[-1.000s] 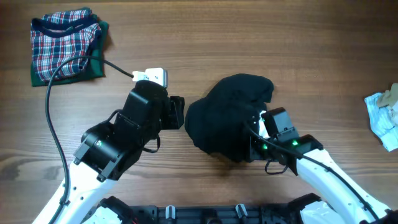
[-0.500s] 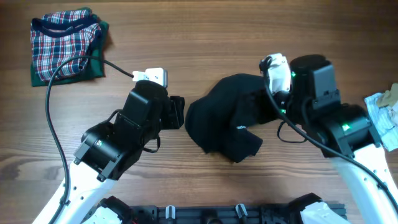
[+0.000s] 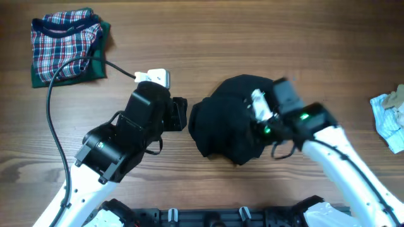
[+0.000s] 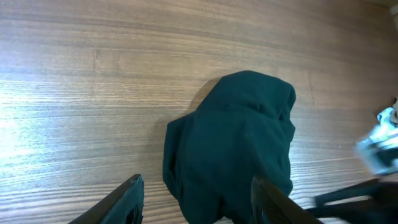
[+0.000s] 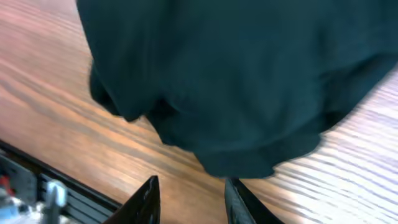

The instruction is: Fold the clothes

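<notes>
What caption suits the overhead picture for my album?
Robot's left arm beside and right arm over a crumpled black fabric shirt on a wooden table.

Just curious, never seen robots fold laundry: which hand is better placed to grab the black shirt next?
Probably the right hand: it hangs over the black shirt, fingers apart at its edge. The left hand sits open beside it.
</notes>
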You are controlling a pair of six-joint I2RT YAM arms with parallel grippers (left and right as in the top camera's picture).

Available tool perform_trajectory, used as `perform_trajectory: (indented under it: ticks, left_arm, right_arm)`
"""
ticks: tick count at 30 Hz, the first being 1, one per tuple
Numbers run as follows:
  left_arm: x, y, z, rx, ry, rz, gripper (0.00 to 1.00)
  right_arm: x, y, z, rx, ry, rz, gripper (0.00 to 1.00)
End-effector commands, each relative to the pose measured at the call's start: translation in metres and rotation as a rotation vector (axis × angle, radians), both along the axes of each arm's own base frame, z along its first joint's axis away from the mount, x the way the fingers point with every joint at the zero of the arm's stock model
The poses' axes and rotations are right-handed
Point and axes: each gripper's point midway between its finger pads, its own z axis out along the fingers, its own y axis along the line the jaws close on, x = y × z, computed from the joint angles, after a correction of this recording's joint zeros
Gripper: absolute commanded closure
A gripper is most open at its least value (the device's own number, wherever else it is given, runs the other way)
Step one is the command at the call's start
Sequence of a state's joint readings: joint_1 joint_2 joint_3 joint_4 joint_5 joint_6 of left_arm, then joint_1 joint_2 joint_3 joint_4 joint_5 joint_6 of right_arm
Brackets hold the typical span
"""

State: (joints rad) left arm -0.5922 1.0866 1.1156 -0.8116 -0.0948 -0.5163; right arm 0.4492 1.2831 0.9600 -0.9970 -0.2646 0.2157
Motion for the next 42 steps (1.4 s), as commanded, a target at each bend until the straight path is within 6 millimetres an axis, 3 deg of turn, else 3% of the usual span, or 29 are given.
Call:
perform_trajectory:
  ticks: [1, 4, 10, 15, 16, 17, 20, 21, 22, 25, 27, 30, 32, 34, 36, 39, 42]
  left_arm:
    - [0.001, 0.0, 0.001, 0.005, -0.003, -0.01, 0.45]
    - [-0.001, 0.002, -0.002, 0.014, 0.01, -0.01, 0.45]
    - [-0.001, 0.002, -0.002, 0.016, 0.01, -0.008, 0.45]
    - [-0.001, 0.004, -0.002, 0.024, 0.006, 0.0, 0.45]
    - [0.0, 0.004, -0.002, 0.023, 0.006, 0.0, 0.45]
    - [0.0, 0.004, -0.002, 0.023, 0.006, 0.0, 0.45]
    - [0.0, 0.004, -0.002, 0.024, 0.006, 0.001, 0.45]
    - [0.0, 0.004, -0.002, 0.024, 0.006, 0.001, 0.45]
    - [0.0, 0.004, -0.002, 0.024, 0.007, 0.0, 0.45]
    - [0.0, 0.004, -0.002, 0.021, 0.005, 0.001, 0.45]
    - [0.0, 0.004, -0.001, 0.021, 0.004, 0.001, 0.45]
    - [0.0, 0.004, -0.001, 0.021, 0.003, 0.0, 0.45]
    - [0.002, 0.002, 0.002, 0.01, -0.011, 0.0, 0.45]
    - [0.001, -0.005, 0.01, -0.032, -0.028, -0.029, 0.48]
    - [-0.006, -0.014, 0.026, -0.101, -0.061, -0.081, 0.52]
    - [-0.022, -0.031, 0.055, -0.187, -0.138, -0.229, 0.52]
    - [-0.032, -0.041, 0.065, -0.217, -0.171, -0.32, 0.51]
  right_arm:
    - [-0.016, 0.016, -0.029, -0.023, 0.005, 0.016, 0.66]
    - [-0.011, 0.026, -0.038, -0.022, -0.052, 0.006, 0.66]
    - [0.017, 0.026, -0.051, -0.051, -0.132, -0.078, 0.61]
    - [0.016, 0.023, -0.088, -0.128, -0.044, -0.083, 0.58]
    - [0.016, 0.019, -0.094, -0.154, -0.038, -0.087, 0.59]
    - [0.019, 0.017, -0.095, -0.17, -0.049, -0.092, 0.69]
    - [0.028, 0.016, -0.088, -0.172, -0.088, -0.107, 0.72]
    - [0.035, 0.017, -0.079, -0.159, -0.104, -0.119, 0.77]
    - [0.039, 0.017, -0.071, -0.152, -0.113, -0.124, 0.96]
    - [0.056, 0.018, -0.024, -0.127, -0.185, -0.107, 0.96]
    - [0.067, 0.015, 0.028, -0.105, -0.264, -0.107, 0.96]
    - [0.076, 0.014, 0.142, -0.013, -0.471, -0.073, 0.96]
    - [0.072, 0.013, 0.216, 0.046, -0.615, -0.035, 0.96]
    - [0.063, 0.006, 0.262, 0.067, -0.691, -0.023, 0.96]
    - [0.057, 0.002, 0.276, 0.065, -0.713, -0.012, 0.96]
    - [0.055, 0.002, 0.266, 0.048, -0.675, -0.008, 0.96]
    - [0.058, 0.005, 0.261, 0.05, -0.649, -0.015, 0.96]
